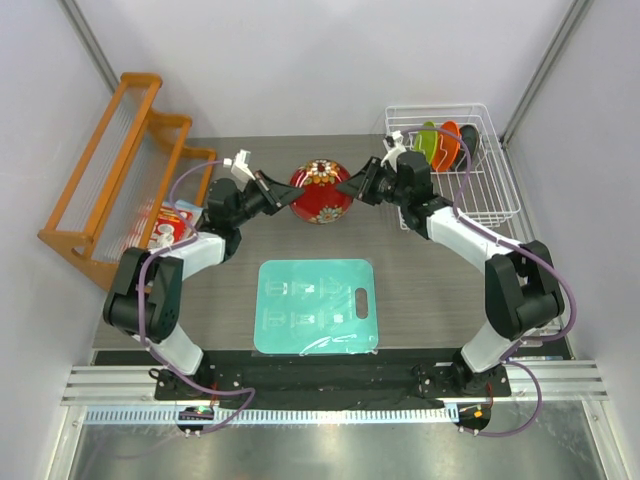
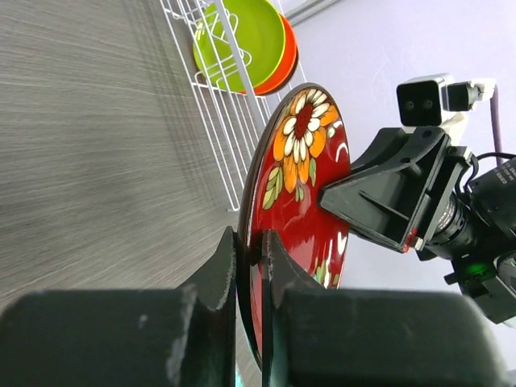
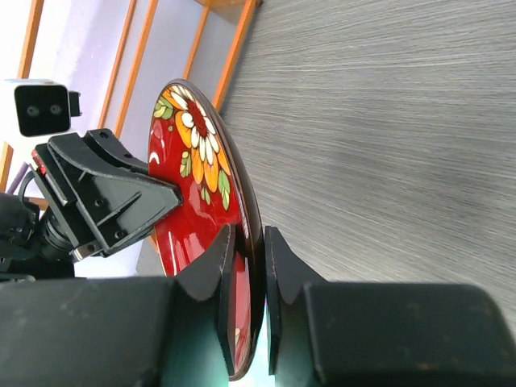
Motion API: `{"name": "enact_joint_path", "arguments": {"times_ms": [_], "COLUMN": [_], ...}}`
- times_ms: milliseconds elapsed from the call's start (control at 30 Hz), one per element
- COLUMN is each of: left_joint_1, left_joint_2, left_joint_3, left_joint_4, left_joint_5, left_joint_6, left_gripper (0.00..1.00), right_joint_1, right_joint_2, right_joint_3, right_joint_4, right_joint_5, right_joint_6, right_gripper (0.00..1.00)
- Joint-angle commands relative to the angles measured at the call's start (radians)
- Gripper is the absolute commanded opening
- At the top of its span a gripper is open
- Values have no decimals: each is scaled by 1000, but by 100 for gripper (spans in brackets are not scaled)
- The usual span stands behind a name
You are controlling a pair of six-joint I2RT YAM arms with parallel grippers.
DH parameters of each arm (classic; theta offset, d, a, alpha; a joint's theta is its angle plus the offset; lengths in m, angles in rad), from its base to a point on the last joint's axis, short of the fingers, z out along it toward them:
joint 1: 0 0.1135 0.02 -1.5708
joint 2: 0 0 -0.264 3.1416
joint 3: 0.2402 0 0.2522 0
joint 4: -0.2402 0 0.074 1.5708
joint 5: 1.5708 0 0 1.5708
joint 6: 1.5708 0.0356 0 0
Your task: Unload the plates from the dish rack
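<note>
1. Nearest the arm bases, a teal mat (image 1: 315, 305) is lying flat on the counter (image 1: 430, 290), with nothing sitting on it.
2. Just beyond the mat, the red flowered plate (image 1: 320, 190) is hanging in the air between the two arms. It is well clear of the rack and touching no surface.
3. The left claw (image 2: 248, 242) is clamping one side of the plate's rim, a finger pressing on each face. The right claw (image 3: 248, 238) is opening, letting go of the opposite rim.
4. This is looking like a hand-over, probably from right to left, since the rack is standing on the right arm's side. The next move is calling for the right claw to finish opening and back straight off while the other is holding firm. The plate would then be going down onto the counter or mat.
5. At the far right, the dish rack (image 1: 505, 185) is holding a green plate (image 1: 428, 143) and an orange plate (image 1: 450, 140) on edge. A darker plate is sitting behind them, its colour hard to tell — all are waiting to be unloaded.
6. At the far left, a wooden rack (image 1: 110, 170) is leaning by the wall and playing no part.
</note>
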Motion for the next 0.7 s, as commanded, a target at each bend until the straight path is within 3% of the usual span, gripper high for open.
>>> {"name": "enact_joint_path", "arguments": {"times_ms": [0,67,167,200,367,667], "left_joint_1": [-11,-11,-11,-11,-10,3], "left_joint_2": [-39,-72,-109,-115,-102,61], "left_joint_3": [3,21,52,56,79,102], "left_joint_4": [-108,-218,-376,-402,-474,-421], "left_joint_5": [-93,-134,-256,-301,-397,-411], "left_joint_6": [168,212,317,350,414,417], "left_gripper": [0,0,0,0,0,0], "right_joint_1": [27,27,26,24,-2,-37], "right_joint_2": [-20,-24,-39,-43,-61,-82], "right_joint_3": [72,112,166,175,192,188], "right_joint_4": [64,-36,-186,-214,-282,-295], "right_joint_5": [-8,68,185,257,307,307], "right_joint_6": [-28,-100,-215,-241,-298,-308], "right_gripper": [28,49,64,66,68,68]}}
